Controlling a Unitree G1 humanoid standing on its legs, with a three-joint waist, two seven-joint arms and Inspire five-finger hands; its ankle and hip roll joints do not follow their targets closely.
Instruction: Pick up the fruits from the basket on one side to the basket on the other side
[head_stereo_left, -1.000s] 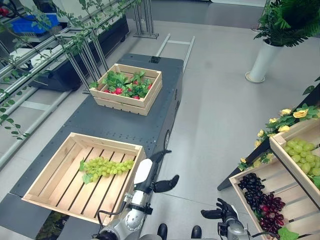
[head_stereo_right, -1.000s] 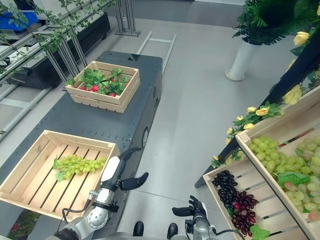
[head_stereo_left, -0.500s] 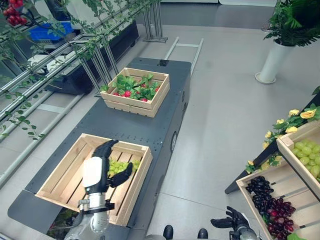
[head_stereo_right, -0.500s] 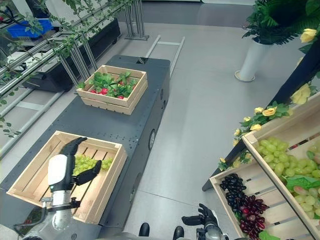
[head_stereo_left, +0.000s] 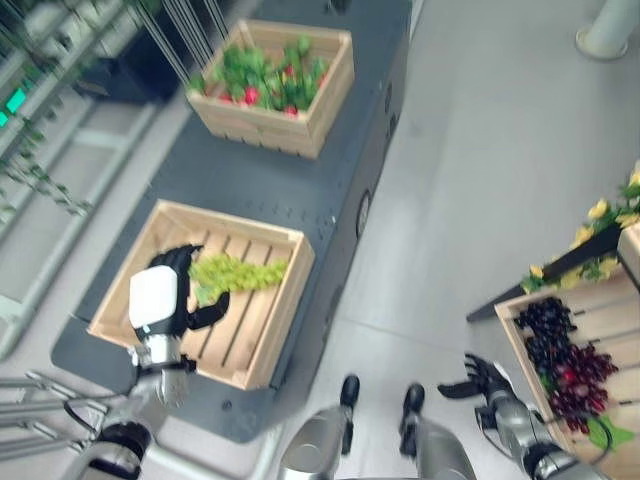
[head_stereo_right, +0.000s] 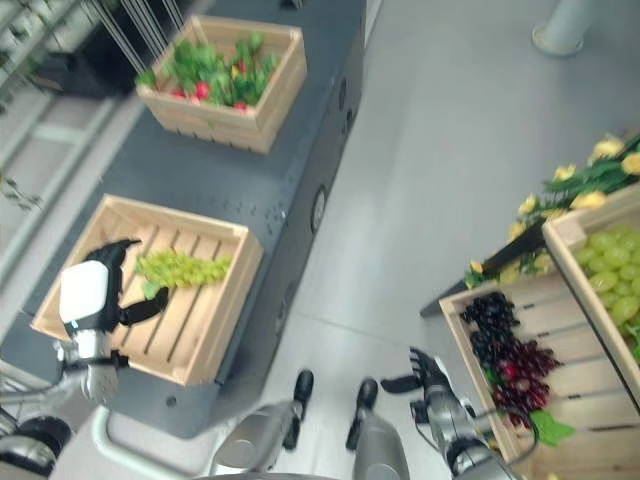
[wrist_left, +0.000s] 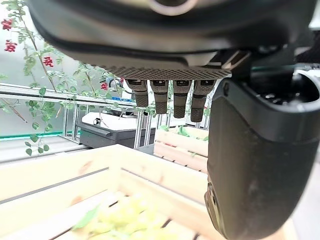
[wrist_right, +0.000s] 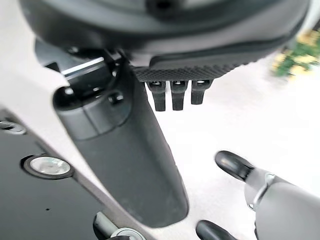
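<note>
Left hand (head_stereo_left: 160, 300) relaxed above the wooden crate (head_stereo_left: 262, 340), beside green grapes (head_stereo_left: 238, 271); right hand (head_stereo_right: 428, 382) relaxed over bare floor (head_stereo_right: 420, 180)

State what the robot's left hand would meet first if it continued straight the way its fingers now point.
Probably the far crate with red fruit or the metal plant rack: the left hand hovers open with its fingers pointing level over the grapes. Depth is unclear, so it might pass above.
</note>
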